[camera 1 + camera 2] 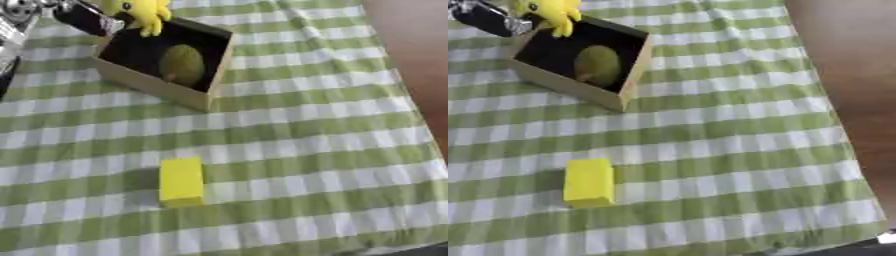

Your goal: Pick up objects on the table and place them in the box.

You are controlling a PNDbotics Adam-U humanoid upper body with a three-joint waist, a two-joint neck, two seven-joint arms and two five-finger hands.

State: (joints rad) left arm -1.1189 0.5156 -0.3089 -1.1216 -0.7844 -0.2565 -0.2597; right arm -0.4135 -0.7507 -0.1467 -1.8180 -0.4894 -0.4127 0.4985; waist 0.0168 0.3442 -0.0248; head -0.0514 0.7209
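A cardboard box (156, 88) with a dark inside stands at the upper left of the table, and an olive-green oval thing (182, 65) lies in it. A yellow plush toy (144, 12) hangs over the box's far left corner, its top cut off by the view's edge. My left hand (83, 19), black with silver parts, comes in from the upper left and touches the toy's side, fingers seemingly closed on it. A yellow block (181, 181) lies flat on the cloth, well in front of the box. My right hand is out of sight.
A green-and-white checked cloth (306, 150) covers the table. The cloth's right edge runs along bare brown wood (416, 40). A dark part of my arm (5, 75) shows at the left border.
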